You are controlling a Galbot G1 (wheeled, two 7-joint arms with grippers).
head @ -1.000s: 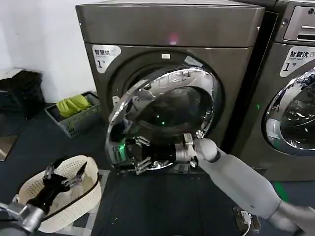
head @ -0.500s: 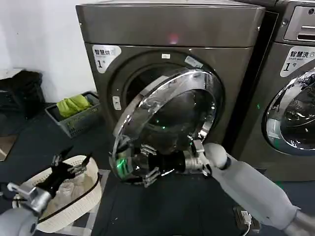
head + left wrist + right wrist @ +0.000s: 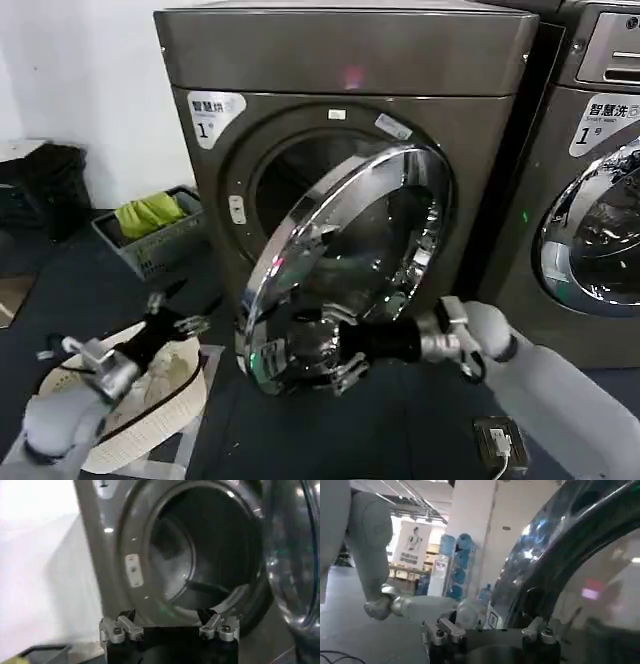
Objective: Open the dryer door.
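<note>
Dryer door (image 3: 350, 260) ajar, right pincer (image 3: 320, 362) at lower rim

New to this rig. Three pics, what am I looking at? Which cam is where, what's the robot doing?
It is a two-armed robot with a gripper on each arm, facing a bronze-grey dryer.

Head view: a camera on the robot's head looking forward and down. The dryer door, a chrome ring around dark glass, is swung partly open, so the drum opening shows behind it. The right gripper is at the door's lower edge. The left gripper hangs open over a white basket on the floor, holding nothing. A grey crate with green cloth sits by the wall. A second machine stands to the right.

Left wrist view: its open fingers point at the drum.

Right wrist view: pressed close against the door's chrome.
</note>
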